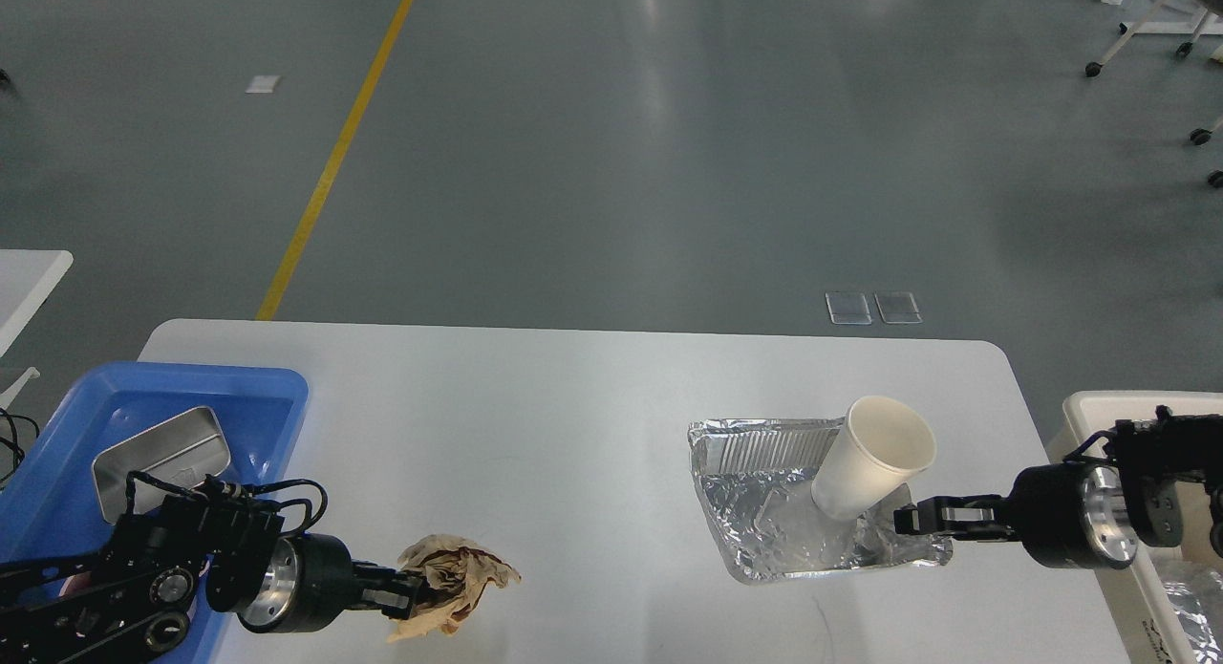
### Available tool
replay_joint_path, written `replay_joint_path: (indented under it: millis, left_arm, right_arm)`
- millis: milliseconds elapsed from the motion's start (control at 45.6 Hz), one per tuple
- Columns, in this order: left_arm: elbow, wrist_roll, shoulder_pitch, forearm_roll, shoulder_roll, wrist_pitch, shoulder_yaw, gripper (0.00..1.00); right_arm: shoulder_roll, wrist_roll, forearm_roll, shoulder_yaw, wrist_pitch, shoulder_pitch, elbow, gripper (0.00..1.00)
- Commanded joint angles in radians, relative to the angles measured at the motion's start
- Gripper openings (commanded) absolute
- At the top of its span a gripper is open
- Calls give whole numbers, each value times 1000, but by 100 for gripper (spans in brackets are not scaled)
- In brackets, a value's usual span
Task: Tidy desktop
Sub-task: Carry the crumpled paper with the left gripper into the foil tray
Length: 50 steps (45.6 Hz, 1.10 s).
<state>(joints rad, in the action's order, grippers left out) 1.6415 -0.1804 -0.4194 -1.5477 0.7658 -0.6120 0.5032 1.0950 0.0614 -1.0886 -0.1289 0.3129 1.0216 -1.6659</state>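
Left tool (406, 592) clamped on crumpled brown paper (457, 580); lift clear of surface (535, 416), carry steadily; right tool (908, 521) at foil tray (812, 511), grip unclear.

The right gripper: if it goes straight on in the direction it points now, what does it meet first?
The right gripper points left, at the near right edge of the foil tray. It would probably meet that crumpled foil edge first, then the base of the white paper cup; its height is unclear.

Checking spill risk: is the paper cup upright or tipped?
Tipped. The paper cup leans in the foil tray, its open mouth angled up and right; the interior looks empty.
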Motion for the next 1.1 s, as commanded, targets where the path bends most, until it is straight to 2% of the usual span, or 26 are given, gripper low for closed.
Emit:
replay_joint_path:
  millis: [0, 197, 351, 592, 811, 1074]
  left_arm:
    - [20, 21, -28, 69, 16, -92, 95, 0]
    - [12, 29, -139, 213, 18, -201, 219, 0]
    - [-25, 30, -265, 285, -14, -244, 227, 0]
    - [-103, 30, -447, 313, -149, -294, 196, 0]
    - [-203, 27, -673, 339, -341, -322, 48, 1]
    - [-287, 25, -769, 340, -502, -333, -9, 1]
  right_arm:
    - [-4, 0, 0, 0, 0, 2, 0, 0]
    - [-9, 0, 1, 0, 2, 6, 2, 0]
    - [-29, 0, 1, -1, 0, 8, 5, 0]
    - [-43, 0, 1, -1, 2, 11, 11, 0]
    - [-58, 0, 4, -1, 2, 18, 49, 0]
    - [-58, 0, 9, 0, 0, 25, 61, 0]
